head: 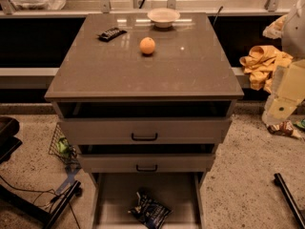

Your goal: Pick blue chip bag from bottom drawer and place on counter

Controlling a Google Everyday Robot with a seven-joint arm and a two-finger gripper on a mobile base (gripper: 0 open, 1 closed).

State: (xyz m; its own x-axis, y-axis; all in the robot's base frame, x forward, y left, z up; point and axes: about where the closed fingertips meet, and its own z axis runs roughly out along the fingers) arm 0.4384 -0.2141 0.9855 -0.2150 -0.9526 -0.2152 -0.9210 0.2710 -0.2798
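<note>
- We see the blue bag [150, 213] lying in the open bottom drawer [114, 194], at the lower centre of the frame.
- The worktop [190, 66] fills the upper middle, bearing an orange [147, 46], a white bowl [163, 17] and a black bar [111, 33].
- Our gripper [278, 111] hangs at the right edge, well apart from the bag; we cannot tell its state.

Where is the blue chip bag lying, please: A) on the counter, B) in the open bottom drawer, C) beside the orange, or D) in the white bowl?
B: the blue chip bag lies on the floor of the open bottom drawer, with the tool far off at the picture's right edge.
</note>
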